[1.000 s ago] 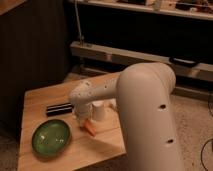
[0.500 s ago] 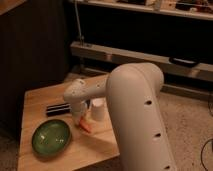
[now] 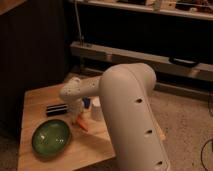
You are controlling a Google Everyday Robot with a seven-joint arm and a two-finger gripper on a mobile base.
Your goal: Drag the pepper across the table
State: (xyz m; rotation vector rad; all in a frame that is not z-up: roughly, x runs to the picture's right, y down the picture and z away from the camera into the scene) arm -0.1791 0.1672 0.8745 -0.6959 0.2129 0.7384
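While the big white arm [image 3: 132, 120] filled the foreground and hid the table's right side, the green bowl [image 3: 51, 136] sat nearest of the loose things, close to the table's [image 3: 35, 97] front left corner. Just beyond it, right of the bowl's rim and near the middle of the top, lay the pepper [image 3: 82, 125], a slim orange-red shape angled across the planks. And there was the gripper [image 3: 78, 118], hanging from the forearm straight above the pepper's upper end, clenched tight, its tips down at the pepper. Whether the fingers actually pinched the pepper or only pressed against it, the view did not settle; contact looked likely. Further back, a white cup [image 3: 96, 109] stood just right of the gripper, partly behind the arm, with something small and blue [image 3: 86, 102] beside it. Toward the left edge a dark rectangular object [image 3: 56, 109] lay on the wood, apart from the bowl. Beyond the table's back edge ran dark shelving and a pale horizontal rail [image 3: 125, 56]. By my reading, the reach and the closing were done, and the drag itself was at most in its early part: the pepper sat mid-table, moving left and slightly back, away from the front edge.
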